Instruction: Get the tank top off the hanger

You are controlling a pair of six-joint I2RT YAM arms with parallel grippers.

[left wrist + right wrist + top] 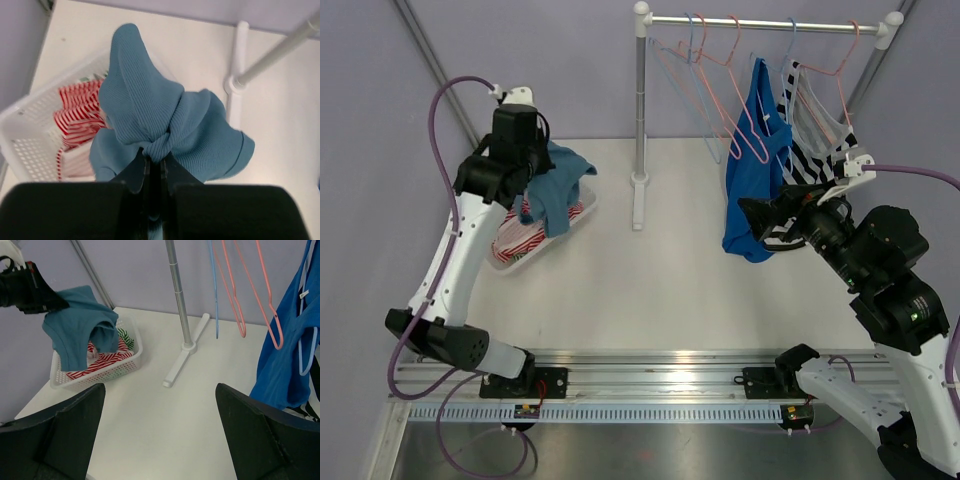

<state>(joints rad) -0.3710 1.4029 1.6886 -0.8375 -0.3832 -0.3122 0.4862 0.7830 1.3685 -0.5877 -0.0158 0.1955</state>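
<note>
A teal ribbed tank top point(556, 186) point(165, 115) point(80, 325) hangs bunched from my left gripper point(534, 188) point(155, 158), which is shut on a fold of it above the white basket point(586, 213). A bright blue tank top point(752, 170) point(285, 360) hangs on a light blue hanger point(745, 130) on the rack. My right gripper point(752, 216) point(159, 390) stands open and empty just in front of the blue top's lower part, not touching it.
The basket point(25, 145) point(100, 377) holds red-and-white striped clothes point(520, 240). The rack's rail point(760, 22) carries empty pink and blue hangers and a black-and-white striped top point(810, 150). Its pole point(641, 100) and foot point(182, 360) stand mid-table.
</note>
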